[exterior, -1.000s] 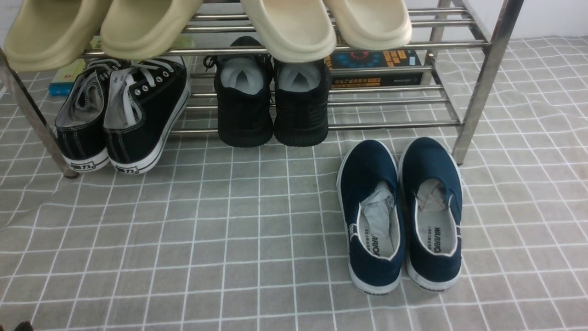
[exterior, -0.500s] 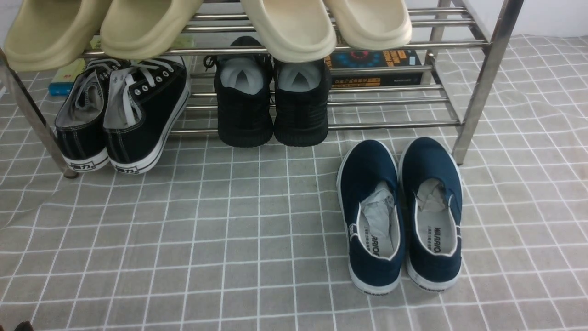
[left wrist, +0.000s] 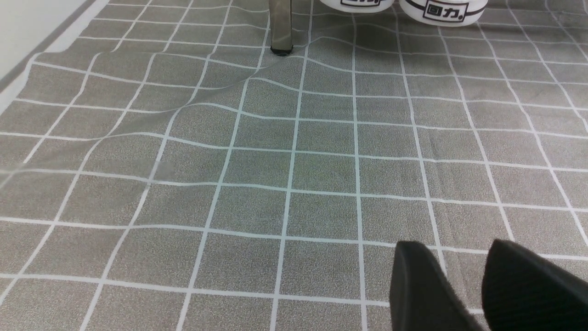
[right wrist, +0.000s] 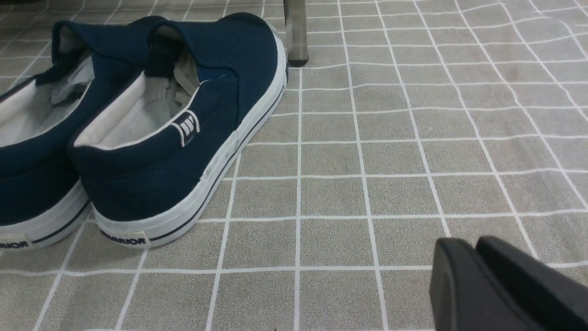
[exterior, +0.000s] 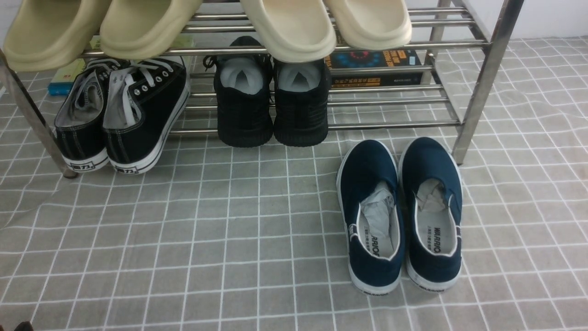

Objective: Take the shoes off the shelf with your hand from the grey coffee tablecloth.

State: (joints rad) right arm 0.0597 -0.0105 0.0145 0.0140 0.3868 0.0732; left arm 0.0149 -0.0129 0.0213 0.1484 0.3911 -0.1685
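Right end effector (right wrist: 477,257) low, closed, beside shoes (right wrist: 138,128).

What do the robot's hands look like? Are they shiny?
Not shiny. Only the fingertips show. The left gripper has two matte black fingers, rounded and tapering like thick paddles. The right gripper has the same plain black fingers. No cables, labels or markings are visible on either.

Left hand (left wrist: 464,276) parted over grey coffee tablecloth (left wrist: 257,170); shelf (left wrist: 280,27) leg beyond.
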